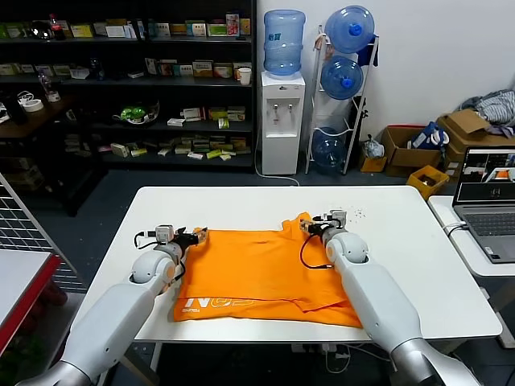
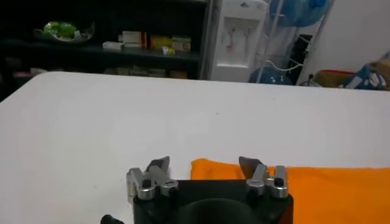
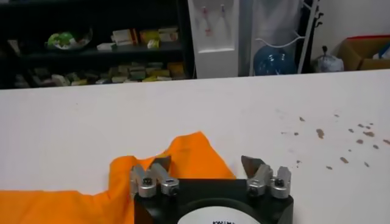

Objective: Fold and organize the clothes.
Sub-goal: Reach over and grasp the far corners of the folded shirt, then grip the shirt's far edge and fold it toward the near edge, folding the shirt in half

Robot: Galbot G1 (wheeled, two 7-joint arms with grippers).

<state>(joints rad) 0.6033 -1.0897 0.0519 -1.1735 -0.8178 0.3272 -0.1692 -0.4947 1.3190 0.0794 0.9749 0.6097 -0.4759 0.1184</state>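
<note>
The left gripper point(image 1: 198, 235) is low at the far left corner of the orange T-shirt point(image 1: 257, 269), with its fingers point(image 2: 159, 164) spread wide and the corner between them. The T-shirt lies mostly flat on the white table point(image 1: 402, 233), near its front edge. The right gripper point(image 1: 310, 227) is at the shirt's raised far right corner, also wide open.

The T-shirt point(image 1: 261, 273) is spread on the bench point(image 1: 402, 241), toward its near edge. The left claw point(image 1: 195, 236) is set at its far left corner, the right claw point(image 1: 310, 226) at its far right corner, apparently above a raised fold.
</note>
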